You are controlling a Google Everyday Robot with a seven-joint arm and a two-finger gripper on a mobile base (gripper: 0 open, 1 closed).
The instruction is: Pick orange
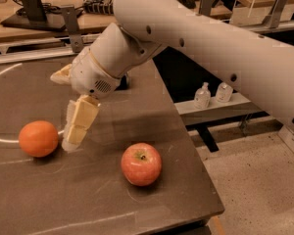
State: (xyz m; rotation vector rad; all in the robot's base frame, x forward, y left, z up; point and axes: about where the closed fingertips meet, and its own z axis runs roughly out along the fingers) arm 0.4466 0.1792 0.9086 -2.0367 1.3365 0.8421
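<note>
Orange (38, 138) on dark tabletop (137, 114) w/ end effector (74, 135) just beside; speckled floor (255, 180).

The gripper (78, 126), at 3 o'clock of the orange (38, 138), is blurred. The desk (137, 106) is cut off at 9 o'clock, the arm (210, 43) at 3 o'clock.

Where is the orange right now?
In the camera view, the orange sits on the table at left, just beside the gripper, with the apple farther right.

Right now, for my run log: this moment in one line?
pincer: low, beside orange | orange: on table, ungrasped | apple: apart
</note>
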